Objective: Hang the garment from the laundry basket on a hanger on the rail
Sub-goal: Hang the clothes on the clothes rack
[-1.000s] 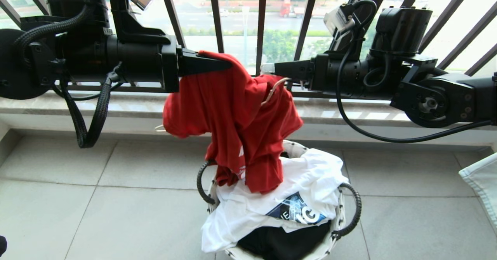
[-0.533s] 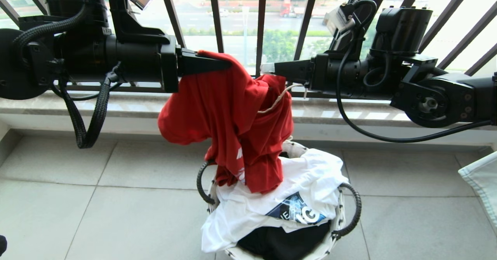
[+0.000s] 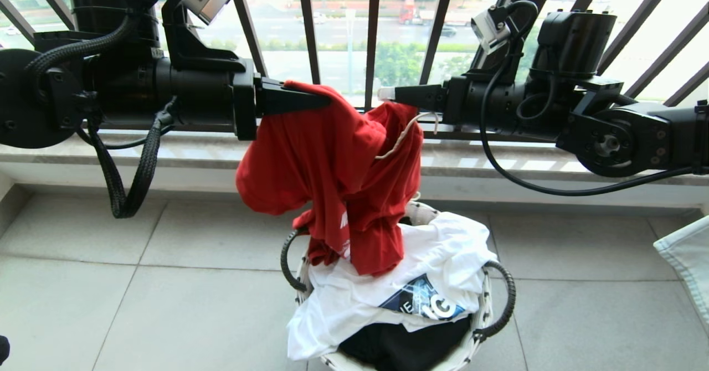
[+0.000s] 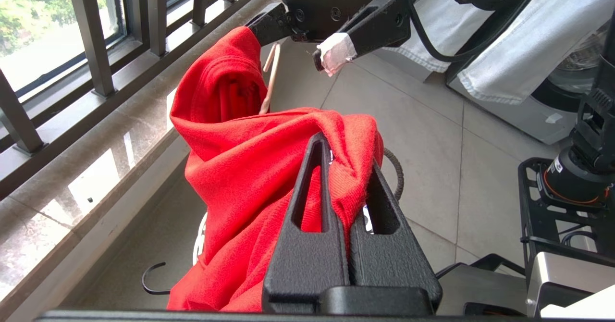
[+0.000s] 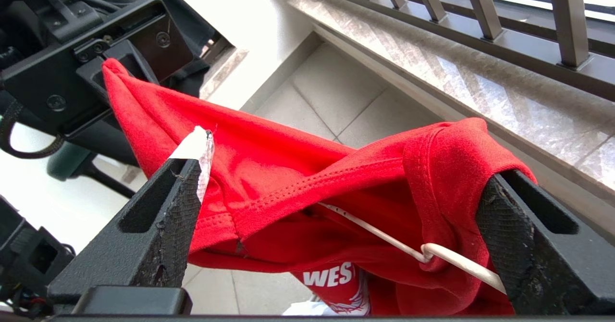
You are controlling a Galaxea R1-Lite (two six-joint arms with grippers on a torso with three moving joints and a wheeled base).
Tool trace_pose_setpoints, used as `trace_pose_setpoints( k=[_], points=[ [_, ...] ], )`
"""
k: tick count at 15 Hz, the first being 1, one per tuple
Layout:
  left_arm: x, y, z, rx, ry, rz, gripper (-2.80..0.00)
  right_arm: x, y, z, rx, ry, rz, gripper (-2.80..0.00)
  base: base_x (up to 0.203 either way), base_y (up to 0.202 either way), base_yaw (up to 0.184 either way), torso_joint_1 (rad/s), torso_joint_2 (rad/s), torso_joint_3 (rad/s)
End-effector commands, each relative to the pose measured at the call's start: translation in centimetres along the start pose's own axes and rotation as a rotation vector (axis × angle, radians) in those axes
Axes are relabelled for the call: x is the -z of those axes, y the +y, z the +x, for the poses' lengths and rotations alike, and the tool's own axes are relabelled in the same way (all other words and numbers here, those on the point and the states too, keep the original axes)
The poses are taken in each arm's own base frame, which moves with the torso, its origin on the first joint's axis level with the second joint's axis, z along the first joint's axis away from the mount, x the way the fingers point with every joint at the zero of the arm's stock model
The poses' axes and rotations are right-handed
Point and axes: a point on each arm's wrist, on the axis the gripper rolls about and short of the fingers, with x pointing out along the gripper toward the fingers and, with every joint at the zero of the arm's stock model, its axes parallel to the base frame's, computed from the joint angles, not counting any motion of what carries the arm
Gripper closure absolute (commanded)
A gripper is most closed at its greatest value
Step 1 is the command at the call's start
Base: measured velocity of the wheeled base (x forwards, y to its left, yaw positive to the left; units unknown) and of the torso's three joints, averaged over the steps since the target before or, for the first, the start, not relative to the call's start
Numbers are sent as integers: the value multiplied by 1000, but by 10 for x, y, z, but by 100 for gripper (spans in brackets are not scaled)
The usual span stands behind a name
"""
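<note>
- We noted the railing (image 3: 371,39) across the back, with the tiled floor (image 3: 138,282) below it; the rail itself was in every view.
- Both arms were held level at the same height, pointing at each other over the basket (image 3: 482,304).
- The basket stood on the floor under the grippers, holding a white shirt (image 3: 443,249) and a black one (image 3: 399,349).
- The red shirt (image 3: 327,160) hung between the two grippers, its lower edge draped onto the white shirt in the basket.
- The left gripper (image 4: 343,144) was clamped shut on a fold of the red shirt.
- The right gripper (image 5: 346,182) stood wide open; the far finger (image 5: 519,226) carried a loop of red cloth, the taped one (image 5: 178,192) touched nothing.
- The hanger (image 5: 432,254) ran as a thin wire through the red cloth beside that far finger; whether it rested on the finger, we could not tell.
- Risk, our judgement: nothing pinched the hanger, so any pull on the shirt could let it slide out and drop.
- Risk: the cloth loop merely hung on the open finger; if the arms parted it could slip off.
- Risk: lifting could drag the white shirt, as the hem lay on it.
</note>
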Motion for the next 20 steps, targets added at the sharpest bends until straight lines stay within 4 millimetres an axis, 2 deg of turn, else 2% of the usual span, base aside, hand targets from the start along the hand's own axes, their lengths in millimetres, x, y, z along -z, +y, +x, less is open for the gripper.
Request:
trace_pose_setpoints(
  k=[1,5,8,12,15,17,20],
  points=[
    [-2,-1,-1,3,-4,6,0,6,-4,-4,17,40,-31,-280,0,0,0,0,0,0],
    [2,-1,-1,4,4,-3,0,19,-6,-7,36,162,-101,-280,0,0,0,0,0,0],
    [8,-2,0,5,17,-17,0,22,-13,-9,67,184,-130,-280,0,0,0,0,0,0],
    [10,-2,-1,3,22,-23,0,19,-40,-28,151,180,-172,-280,0,0,0,0,0,0],
    [11,-2,0,3,23,-24,0,40,-47,-31,139,304,-243,-280,0,0,0,0,0,0],
    [10,-2,-1,3,22,-23,0,57,-43,-30,75,408,-348,-280,0,0,0,0,0,0],
    [10,-2,-1,3,22,-23,0,75,-36,-24,19,469,-382,-280,0,0,0,0,0,0]
  ],
)
